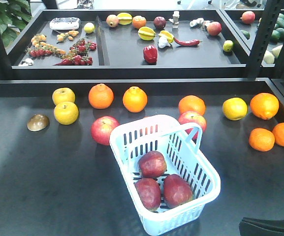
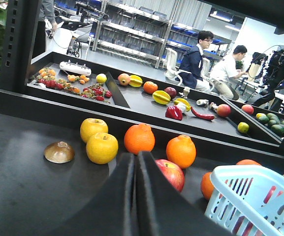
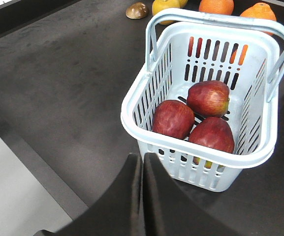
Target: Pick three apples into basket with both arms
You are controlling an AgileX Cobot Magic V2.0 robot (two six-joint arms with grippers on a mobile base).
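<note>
exterior front-facing view: the dark table (image 1: 43,182) fills most of the picture, and behind it runs a black shelf tray (image 1: 122,51) strewn with small fruit and vegetables. on the table, right of centre and near its front edge, sits the basket (image 1: 201,169), set at an angle, its loop handle (image 1: 193,129) raised over the far end. all three apples (image 1: 152,163) lie inside on the slotted bottom, packed close and touching one another: one toward the far end, two side by side toward the near end. a row of loose fruit lies beyond the basket: two yellow apples (image 1: 65,112) at the left, oranges (image 1: 135,99) along the back, more oranges at the right, and a pinkish red apple (image 1: 104,130) just beside the basket's far left corner. a small brown half shell (image 1: 38,122) lies at the far left, well apart from the basket.

right wrist-mounted view: the right gripper (image 3: 142,162) hangs just outside the basket's near wall, above the table, its two black fingers pressed together with nothing between them. the apples lie just past it, inside the rim.

left wrist-mounted view: the left gripper (image 2: 135,160) is likewise closed up and empty, low over the table, pointing toward the pinkish red apple and the oranges, with the basket's corner at the lower right.
</note>
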